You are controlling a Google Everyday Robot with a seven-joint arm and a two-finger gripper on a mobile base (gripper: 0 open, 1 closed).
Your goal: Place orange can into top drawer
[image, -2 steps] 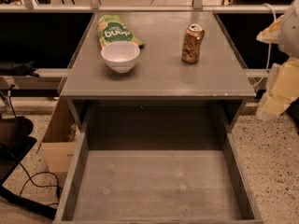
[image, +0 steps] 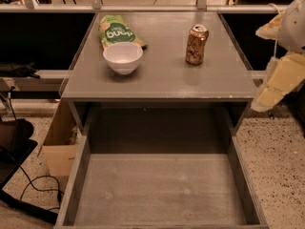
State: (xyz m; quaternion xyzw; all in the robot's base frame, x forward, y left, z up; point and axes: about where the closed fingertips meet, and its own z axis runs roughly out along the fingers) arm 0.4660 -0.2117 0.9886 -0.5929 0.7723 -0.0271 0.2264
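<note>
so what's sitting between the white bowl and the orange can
Nothing: in the camera view only bare grey tabletop separates the white bowl and the orange can. The gripper hangs beyond the table edge past the can.

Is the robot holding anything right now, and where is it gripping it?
Nothing, as far as shows. The orange can stands alone on the tabletop, apart from the gripper, which hangs beyond its right edge.

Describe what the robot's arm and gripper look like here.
The gripper, at the right edge of the view beside the tabletop, is built of pale yellow, blocky, angular pieces. Above it the arm is a rounded off-white shell with a cream patch. A thin pale cord seems to run down its side. No markings can be made out.
</note>
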